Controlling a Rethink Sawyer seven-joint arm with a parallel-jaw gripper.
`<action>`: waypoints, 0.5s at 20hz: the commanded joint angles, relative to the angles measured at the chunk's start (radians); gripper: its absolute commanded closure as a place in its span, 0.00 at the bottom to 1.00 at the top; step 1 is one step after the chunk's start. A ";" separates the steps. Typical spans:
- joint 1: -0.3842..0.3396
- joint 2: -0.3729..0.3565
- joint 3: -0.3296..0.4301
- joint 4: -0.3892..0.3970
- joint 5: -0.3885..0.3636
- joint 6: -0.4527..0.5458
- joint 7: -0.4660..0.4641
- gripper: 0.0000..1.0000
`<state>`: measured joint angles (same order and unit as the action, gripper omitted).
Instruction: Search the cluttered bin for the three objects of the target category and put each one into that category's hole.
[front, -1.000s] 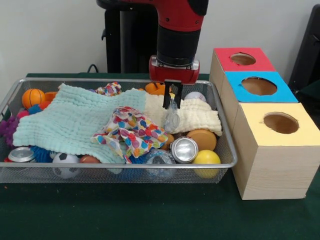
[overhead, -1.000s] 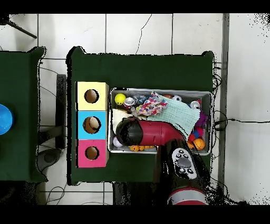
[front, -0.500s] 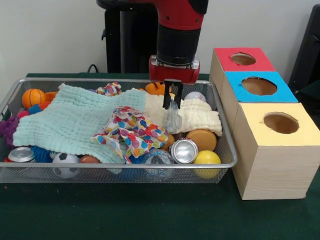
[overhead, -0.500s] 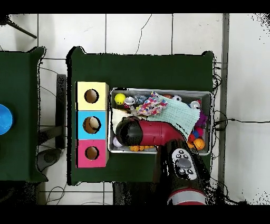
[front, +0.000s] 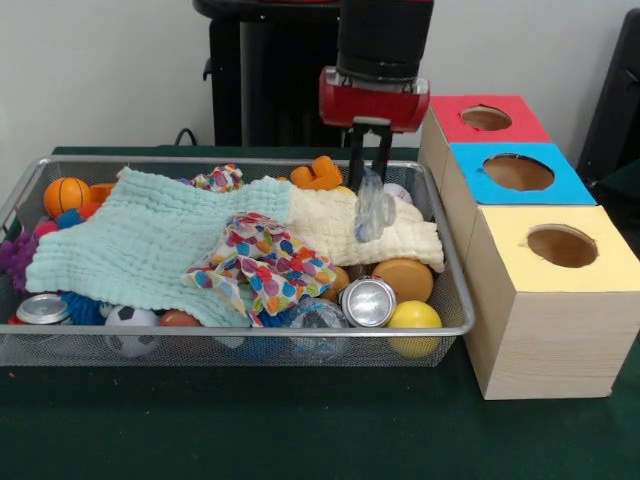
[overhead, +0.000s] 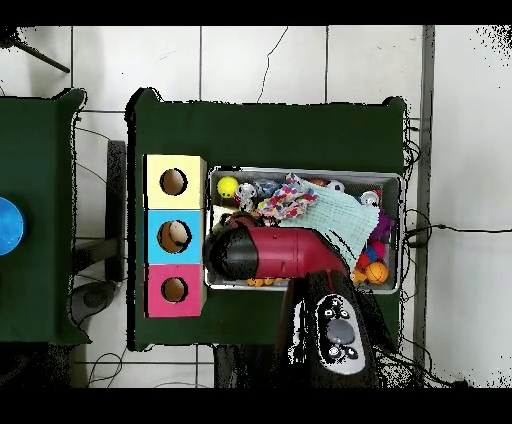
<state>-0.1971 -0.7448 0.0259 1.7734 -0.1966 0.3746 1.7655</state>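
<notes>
My gripper (front: 369, 172) hangs above the right end of the wire bin (front: 250, 332), shut on the top of a clear crushed plastic bottle (front: 372, 210). The bottle dangles clear of the cream cloth (front: 325, 225), close to the red box (front: 485, 120). Beyond it, toward the front, stand the blue box (front: 518, 172) and yellow box (front: 560, 245), each with a round hole on top. Another clear bottle (front: 320, 320) and a silver can (front: 368, 300) lie at the bin's front. In the overhead view the red arm (overhead: 270, 255) hides the gripper and bottle.
A mint cloth (front: 150, 240) and a dotted cloth (front: 265, 265) cover much of the bin. Around them lie a yellow ball (front: 413, 318), a basketball (front: 66, 193), a soccer ball (front: 130, 325), a second can (front: 42, 310) and an orange toy (front: 318, 175).
The gripper has risen and shifted right toward the boxes, lifting the clear bottle off the cream cloth.
</notes>
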 joint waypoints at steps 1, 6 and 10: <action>0.018 -0.122 0.021 0.091 0.041 0.135 0.107 1.00; 0.056 -0.139 0.012 0.132 0.067 0.144 0.148 1.00; 0.098 -0.160 -0.017 0.147 0.085 0.177 0.180 1.00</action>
<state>-0.1407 -0.8684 0.0210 1.7867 -0.1592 0.4063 1.7655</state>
